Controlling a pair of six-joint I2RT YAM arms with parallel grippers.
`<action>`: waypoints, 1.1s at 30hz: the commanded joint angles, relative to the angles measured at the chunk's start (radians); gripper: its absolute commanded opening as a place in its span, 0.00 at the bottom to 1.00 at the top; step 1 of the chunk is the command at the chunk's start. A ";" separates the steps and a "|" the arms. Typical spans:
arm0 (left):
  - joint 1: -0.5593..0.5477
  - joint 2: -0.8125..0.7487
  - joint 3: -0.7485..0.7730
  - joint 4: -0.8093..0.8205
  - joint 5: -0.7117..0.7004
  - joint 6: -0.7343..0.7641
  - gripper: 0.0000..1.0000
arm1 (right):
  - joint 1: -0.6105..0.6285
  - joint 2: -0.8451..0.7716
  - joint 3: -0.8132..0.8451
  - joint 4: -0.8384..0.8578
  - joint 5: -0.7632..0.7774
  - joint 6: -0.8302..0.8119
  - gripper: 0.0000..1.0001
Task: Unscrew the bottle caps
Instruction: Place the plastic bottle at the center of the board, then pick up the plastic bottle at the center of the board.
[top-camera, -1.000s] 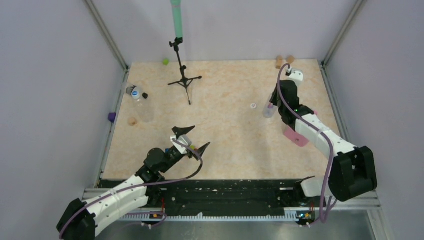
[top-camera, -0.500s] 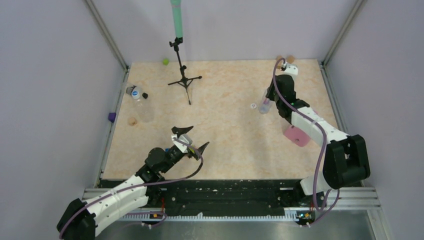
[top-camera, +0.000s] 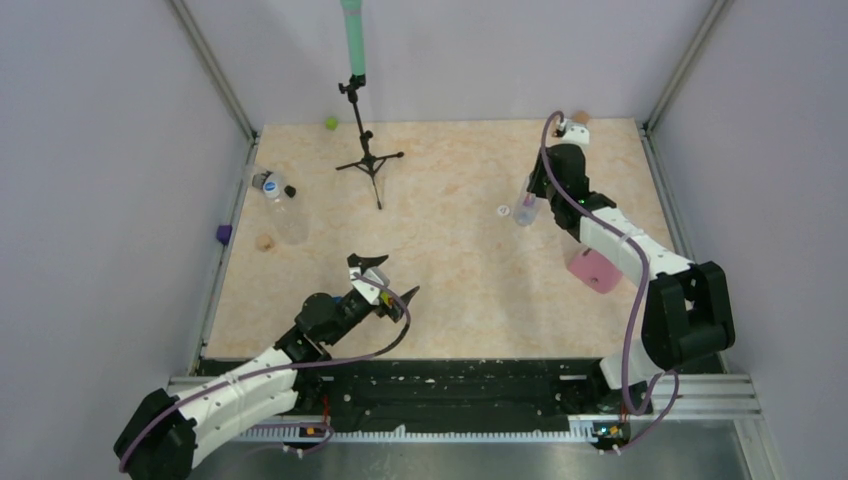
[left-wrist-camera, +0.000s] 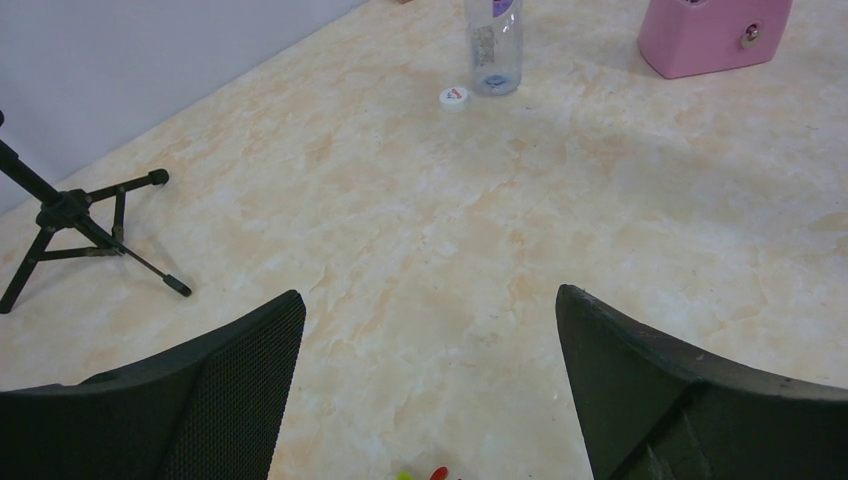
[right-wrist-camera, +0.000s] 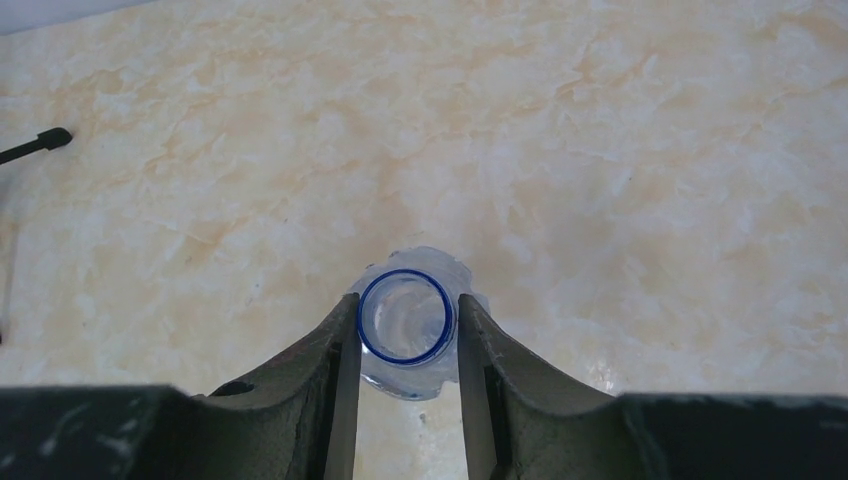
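A small clear bottle (top-camera: 524, 212) stands upright at the right of the table, its mouth open and ringed in blue (right-wrist-camera: 404, 330). My right gripper (right-wrist-camera: 407, 300) is shut on its neck, one finger on each side. A white cap (top-camera: 504, 211) lies on the table just left of this bottle, also in the left wrist view (left-wrist-camera: 453, 96) beside the bottle (left-wrist-camera: 493, 45). At the left edge lies another clear bottle (top-camera: 291, 225) with a blue-and-white cap (top-camera: 291, 191). My left gripper (top-camera: 390, 280) hovers open near the front, nothing between its fingers (left-wrist-camera: 240, 370).
A pink wedge-shaped object (top-camera: 594, 270) sits near the right arm. A black tripod (top-camera: 368, 160) with a green pole stands at the back. A tan piece (top-camera: 265, 241), a purple block (top-camera: 223, 234) and a green ball (top-camera: 330, 124) are scattered on the left.
My right gripper has carried the bottle a little left and away, up to the white cap. The left gripper has shifted slightly and stays open.
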 joint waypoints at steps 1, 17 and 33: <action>-0.004 0.006 0.021 0.017 0.000 -0.014 0.96 | -0.012 -0.004 0.031 -0.037 -0.029 -0.020 0.37; -0.004 0.002 0.012 0.025 -0.003 -0.025 0.96 | -0.012 -0.005 0.148 -0.098 -0.095 -0.053 0.57; -0.004 0.001 -0.006 0.079 -0.159 -0.121 0.98 | -0.011 -0.282 -0.011 -0.071 -0.263 0.008 0.58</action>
